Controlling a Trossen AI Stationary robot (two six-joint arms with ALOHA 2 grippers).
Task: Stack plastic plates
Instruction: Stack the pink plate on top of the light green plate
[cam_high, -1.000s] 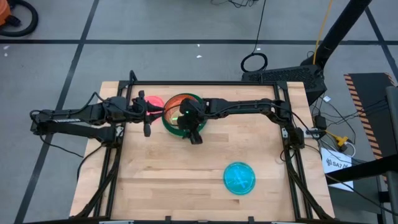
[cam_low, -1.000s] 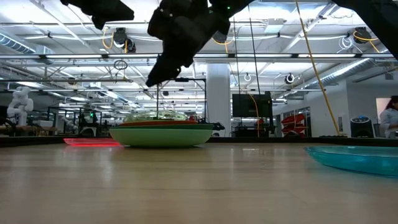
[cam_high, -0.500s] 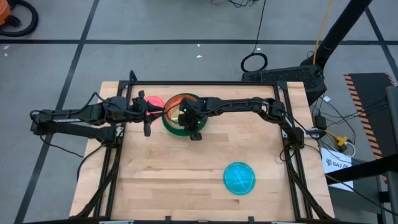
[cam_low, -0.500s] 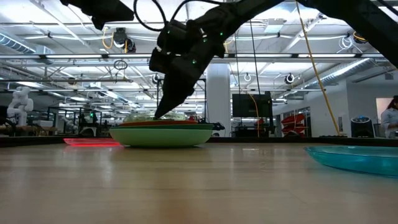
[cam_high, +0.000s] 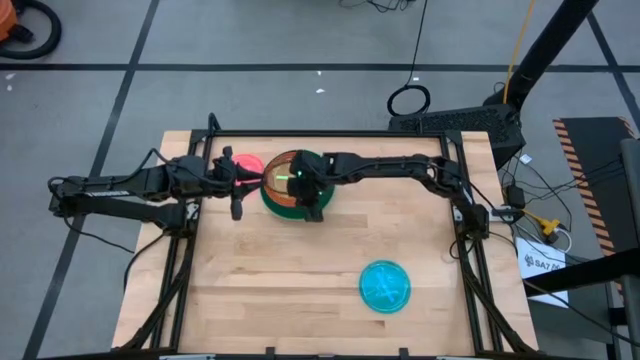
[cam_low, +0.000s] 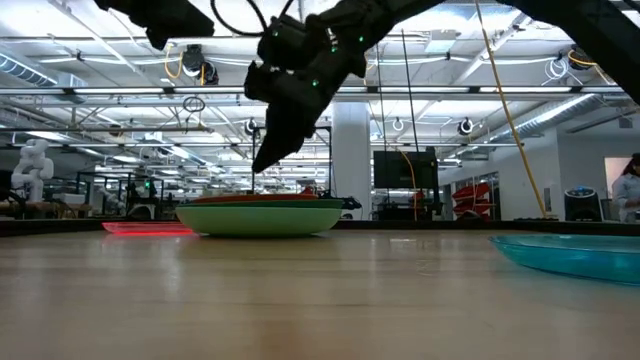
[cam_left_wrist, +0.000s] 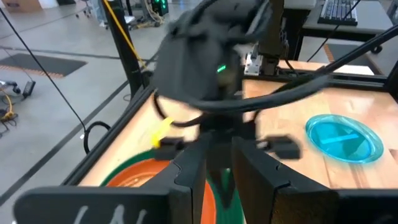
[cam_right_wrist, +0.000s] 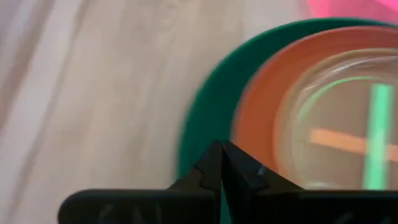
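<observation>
Two arms reach in over the far half of the table (cam_high: 300, 270), and we find the plates gathered between them. The stack (cam_high: 288, 185) sits near the far edge: a dark green plate (cam_right_wrist: 202, 118) at the bottom, a red-orange plate (cam_right_wrist: 261, 112) nested in it, and something clear and shiny lying on top — we cannot make out its colour. A pink plate (cam_high: 246, 165) lies flat just beside the stack, on the left arm's side. The translucent blue plate (cam_high: 385, 286) rests well apart, near the front edge towards the right.

The right gripper (cam_low: 268, 160) hangs above the stack's near rim, tilted downward, its fingers (cam_right_wrist: 219, 163) pressed together with nothing between them. The left gripper (cam_high: 236, 205) hovers beside the pink plate, its fingers (cam_left_wrist: 193, 171) set slightly apart and empty — pointing towards the stack and the right arm beyond.
</observation>
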